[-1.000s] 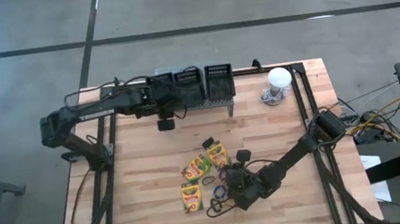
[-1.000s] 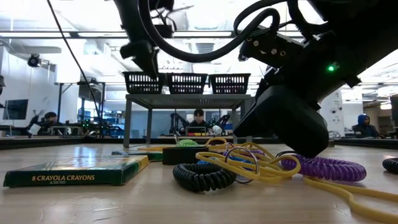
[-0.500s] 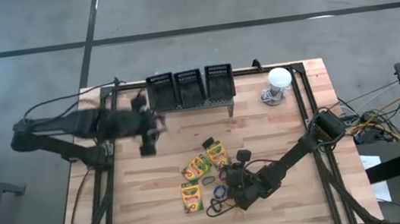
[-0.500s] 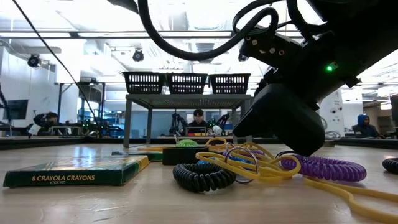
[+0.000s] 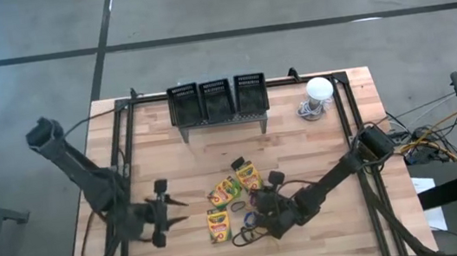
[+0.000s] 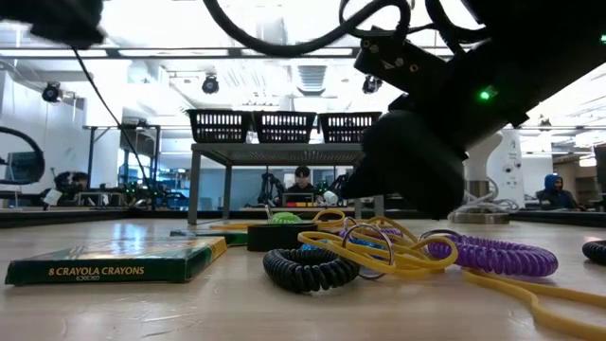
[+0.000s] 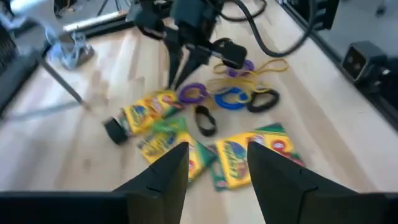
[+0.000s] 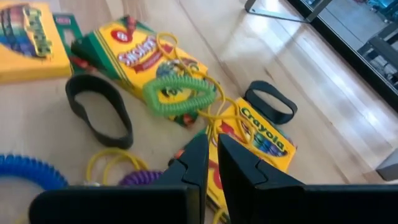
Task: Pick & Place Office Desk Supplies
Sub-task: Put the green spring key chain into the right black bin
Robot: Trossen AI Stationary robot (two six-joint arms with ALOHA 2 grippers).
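Left gripper point(image 5: 172, 212) swung from stand to table front, fingers apart; right gripper point(image 5: 263, 213) fingers closed; three crayon boxes point(image 5: 218, 224).

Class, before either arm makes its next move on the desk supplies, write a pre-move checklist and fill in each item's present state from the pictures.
1. Left gripper open and empty: ok; fingers spread, nothing between them.
2. Left gripper's path to the crayon boxes free: ok; bare table lies between.
3. Right gripper holds something: cannot tell; its fingers stand nearly together over the pile.
4. Green coil loop free to lift alone: not ok; yellow rubber bands are tangled with it.
5. Black baskets unobstructed: ok; no arm near them.
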